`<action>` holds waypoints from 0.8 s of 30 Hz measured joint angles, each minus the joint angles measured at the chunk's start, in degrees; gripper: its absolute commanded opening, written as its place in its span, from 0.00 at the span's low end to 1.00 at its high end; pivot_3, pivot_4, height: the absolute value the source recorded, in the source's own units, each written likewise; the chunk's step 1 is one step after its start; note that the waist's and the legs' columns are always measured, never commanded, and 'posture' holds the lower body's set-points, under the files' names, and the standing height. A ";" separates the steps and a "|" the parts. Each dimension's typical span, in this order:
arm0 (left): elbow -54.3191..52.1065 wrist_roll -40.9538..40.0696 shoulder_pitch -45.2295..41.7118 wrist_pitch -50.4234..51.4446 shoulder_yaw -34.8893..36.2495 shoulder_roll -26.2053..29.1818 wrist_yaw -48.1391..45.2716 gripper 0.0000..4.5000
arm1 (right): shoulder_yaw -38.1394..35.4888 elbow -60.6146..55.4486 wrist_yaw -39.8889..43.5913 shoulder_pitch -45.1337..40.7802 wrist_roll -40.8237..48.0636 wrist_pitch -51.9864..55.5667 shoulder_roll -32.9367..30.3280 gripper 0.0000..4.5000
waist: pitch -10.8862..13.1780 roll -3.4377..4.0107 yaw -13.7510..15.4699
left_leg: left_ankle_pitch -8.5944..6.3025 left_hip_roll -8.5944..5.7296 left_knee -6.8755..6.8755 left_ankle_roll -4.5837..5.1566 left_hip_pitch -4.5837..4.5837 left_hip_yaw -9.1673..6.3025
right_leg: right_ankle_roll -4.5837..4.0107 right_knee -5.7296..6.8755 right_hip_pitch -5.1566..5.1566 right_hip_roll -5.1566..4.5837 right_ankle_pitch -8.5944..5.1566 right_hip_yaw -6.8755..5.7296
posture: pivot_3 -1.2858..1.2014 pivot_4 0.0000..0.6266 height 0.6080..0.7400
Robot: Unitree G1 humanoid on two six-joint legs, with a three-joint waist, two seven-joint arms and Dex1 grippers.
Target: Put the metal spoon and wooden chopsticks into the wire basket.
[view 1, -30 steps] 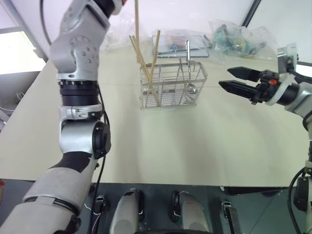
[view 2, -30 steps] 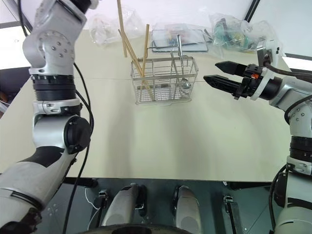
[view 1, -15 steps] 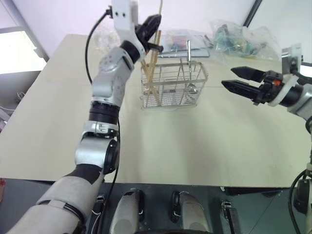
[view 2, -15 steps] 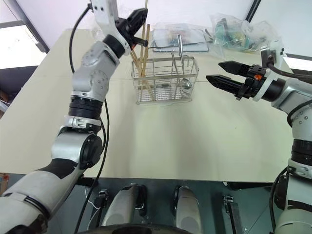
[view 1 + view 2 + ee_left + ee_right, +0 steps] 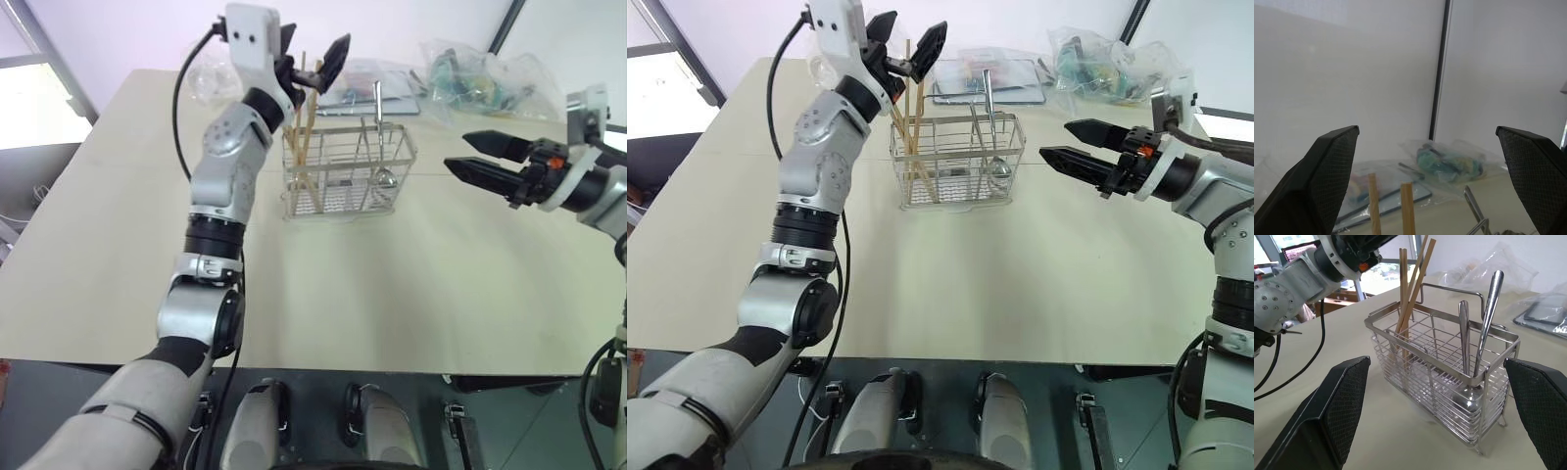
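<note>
From the head cameras, the wire basket [image 5: 348, 168] stands upright on the cream table [image 5: 392, 284], toward its far side and about midway across. The wooden chopsticks [image 5: 306, 127] lean inside the basket's left end, their tops rising well above the rim. The metal spoon [image 5: 377, 137] stands in the right end, bowl down and handle up. The left gripper [image 5: 312, 57] hangs just above the chopstick tops, its 2 black fingers spread wide with nothing between them. The right gripper [image 5: 473, 157] hovers to the right of the basket, well apart from it, pointing left, jaws wide and empty. Beyond the basket lie a dark tray in plastic wrap [image 5: 367, 86] and a clear bag of coloured items [image 5: 470, 78]. In the left wrist view, the left fingers [image 5: 1322, 181] stand far apart, and 2 chopstick tips rise between them without touching either one. In the right wrist view, the right fingers [image 5: 1337, 411] frame the basket from either side, clear of it; the chopsticks cross at the far left compartment, and the spoon rests at the right end beside a second metal handle [image 5: 1463, 338].
</note>
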 measured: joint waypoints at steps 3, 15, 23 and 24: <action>-9.40 -4.92 0.22 11.61 1.04 6.57 -0.79 0.99 | 0.63 0.17 1.15 -0.11 -0.56 -0.27 -0.07 1.00 | 0.01 0.02 -0.50 | 0.01 0.02 -0.02 -0.01 0.02 0.00 | -0.01 0.05 -0.02 0.02 -0.01 0.01 | 0.52 0.24 0.73; -33.30 -17.38 23.44 34.44 5.38 47.49 -27.51 0.99 | 2.44 1.47 7.79 -0.73 -1.85 -1.81 -0.72 1.00 | 0.01 0.09 -1.46 | 0.04 0.01 -0.15 -0.14 0.15 0.02 | -0.04 -0.02 0.01 0.02 -0.05 0.07 | 0.52 0.24 0.73; -40.85 -25.40 30.90 41.63 15.21 52.10 -28.21 0.99 | 5.01 1.57 8.76 -1.77 -2.61 -4.36 2.47 1.00 | 0.05 0.15 -1.49 | 0.06 0.00 -0.15 -0.19 0.12 -0.04 | -0.04 -0.02 0.00 0.02 -0.06 0.07 | 0.52 0.24 0.73; -41.51 -26.01 32.04 41.85 16.10 52.45 -28.11 0.99 | 5.40 1.94 9.11 -2.20 -2.77 -4.73 2.51 1.00 | 0.05 0.16 -1.54 | 0.09 0.00 -0.17 -0.23 0.14 -0.03 | -0.04 -0.02 0.00 0.02 -0.06 0.07 | 0.52 0.24 0.73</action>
